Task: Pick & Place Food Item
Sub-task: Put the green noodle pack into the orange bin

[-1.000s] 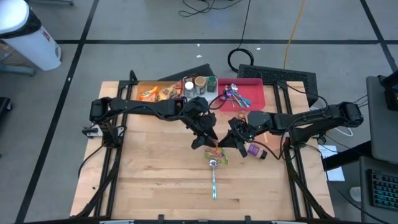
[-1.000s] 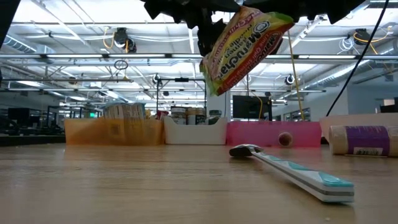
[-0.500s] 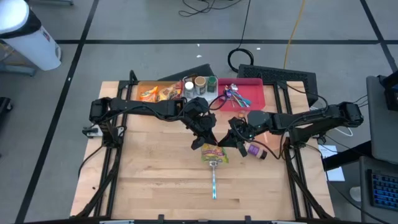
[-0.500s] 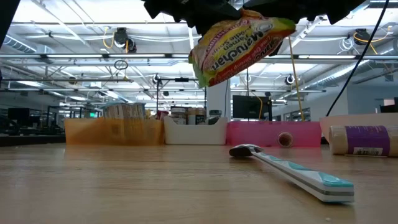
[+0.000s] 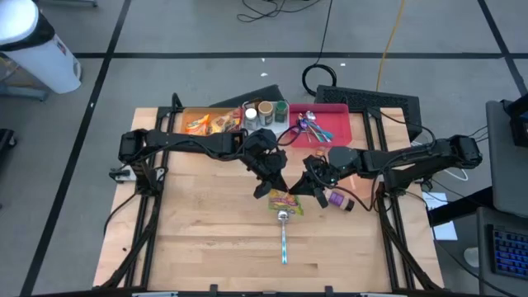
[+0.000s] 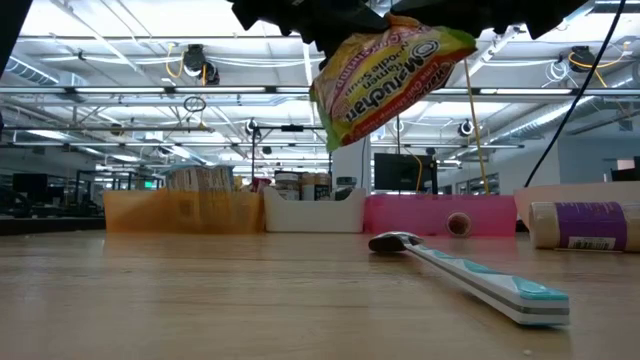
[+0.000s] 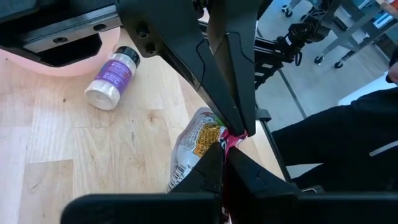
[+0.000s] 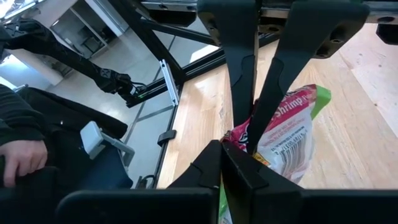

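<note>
A ramen noodle packet, red, yellow and green, hangs high above the middle of the table. Both grippers meet at its upper edge. My left gripper comes from the table's left and is shut on it. My right gripper comes from the right and is also shut on it. In the high view the packet shows just below the two gripper heads, above the bowl of a spoon. My left gripper pinches the packet's crimped red end between its two fingers, slanting down from the table's left. The packet hangs below, tilted and clear of the table. My right gripper pinches the same crimped end between its two fingers, nearly level from the table's right, right against the left gripper's fingertips. The packet's body hangs below and beyond the hold.
A metal spoon with a white and teal handle lies under the packet. A purple-labelled bottle lies on its side to the right. An orange bin, a white bin with jars and a pink bin line the far edge.
My left gripper has shut on the packet's upper end without moving from its place. The packet, which hung steeply from my right gripper, swung up toward level and has settled at a slant between the two grippers.
</note>
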You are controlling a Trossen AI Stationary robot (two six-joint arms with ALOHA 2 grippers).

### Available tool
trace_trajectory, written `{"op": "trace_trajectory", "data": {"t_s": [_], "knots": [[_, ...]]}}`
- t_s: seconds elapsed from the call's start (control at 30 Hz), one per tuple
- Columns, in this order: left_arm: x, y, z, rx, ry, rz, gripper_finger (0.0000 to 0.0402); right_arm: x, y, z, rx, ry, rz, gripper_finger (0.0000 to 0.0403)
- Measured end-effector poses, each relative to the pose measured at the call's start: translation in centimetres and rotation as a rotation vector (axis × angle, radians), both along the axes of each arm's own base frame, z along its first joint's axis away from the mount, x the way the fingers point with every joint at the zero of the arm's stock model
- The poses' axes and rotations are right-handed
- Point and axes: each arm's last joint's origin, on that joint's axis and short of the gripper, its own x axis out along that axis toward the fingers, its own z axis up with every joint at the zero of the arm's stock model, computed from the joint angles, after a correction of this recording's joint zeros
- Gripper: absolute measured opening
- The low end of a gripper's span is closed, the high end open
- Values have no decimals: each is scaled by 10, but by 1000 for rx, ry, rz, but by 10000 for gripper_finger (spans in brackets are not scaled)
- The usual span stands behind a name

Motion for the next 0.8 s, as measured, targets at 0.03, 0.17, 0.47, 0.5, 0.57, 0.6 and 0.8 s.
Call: {"op": "trace_trajectory", "data": {"t_s": [0.03,0.17,0.47,0.5,0.57,0.6,0.8], "knots": [[0,0,0,-3,0,-1,3,0,0,0,0,-1,0,4],[0,2,0,-5,-1,2,3,-1,0,2,12,-4,-3,26],[-2,16,3,-48,15,15,1,-8,-12,12,50,-34,-54,122],[-2,18,4,-58,11,10,1,-10,-14,14,50,-45,-62,133],[-1,22,11,-62,-7,14,1,-13,-18,18,50,-63,-81,152],[-1,23,14,-61,-14,15,1,-15,-21,20,49,-71,-92,161],[-3,31,38,-21,-28,10,1,-27,-38,33,44,-127,-166,192]]}}
